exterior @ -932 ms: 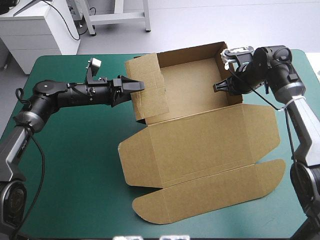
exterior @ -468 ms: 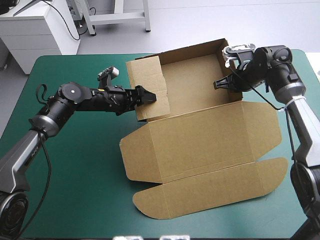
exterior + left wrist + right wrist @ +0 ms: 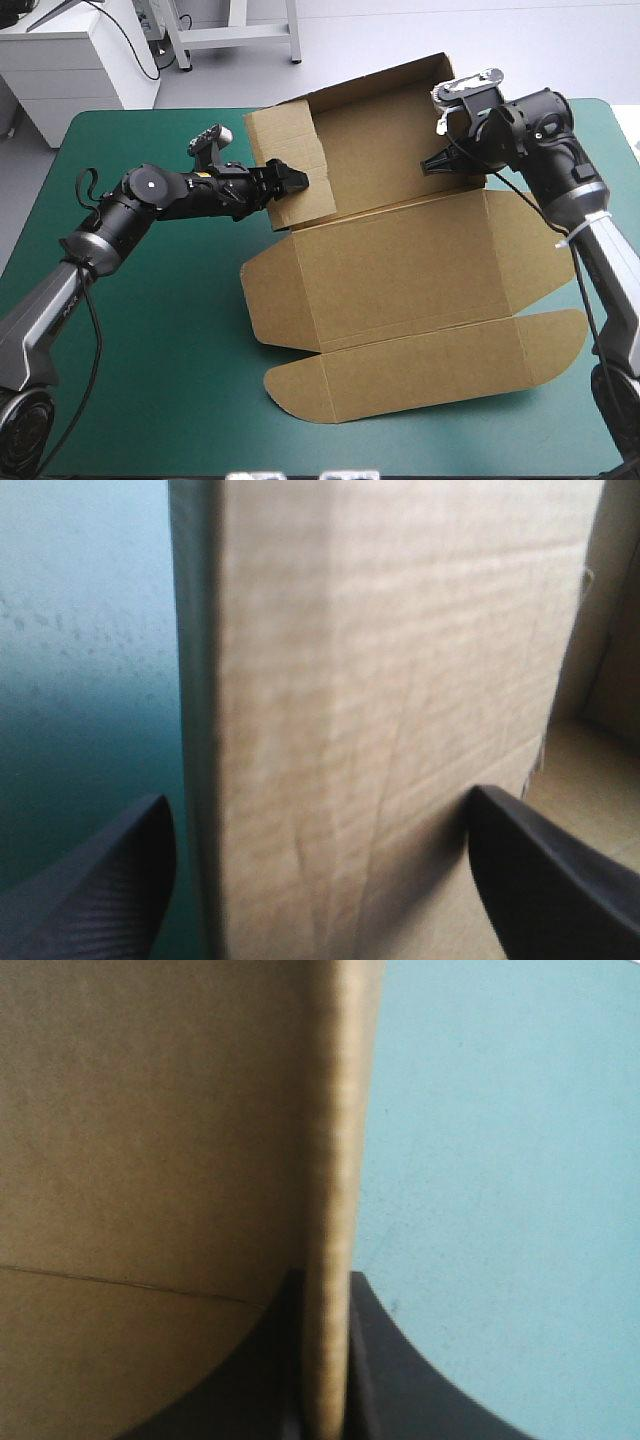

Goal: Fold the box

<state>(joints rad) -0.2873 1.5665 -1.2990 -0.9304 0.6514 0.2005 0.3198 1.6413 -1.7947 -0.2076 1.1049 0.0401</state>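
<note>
While I'm looking down from above, the brown box [image 3: 400, 280] sits mid-tabletop [image 3: 150, 330], walls up on the far side and lid flat toward the near edge. The left tool [image 3: 292, 180] is at its left wall and the right tool [image 3: 432, 165] at its right wall. Left wrist cam: the black fingers are spread wide, with the wall between them. Right wrist cam: the fingers are pinching the wall's edge.

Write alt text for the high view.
A brown box lies half-formed on the teal-green table: walls raised at the far side, lid flat toward the near edge. The left pincer is at its left wall; the right pincer grips its right wall.
</note>
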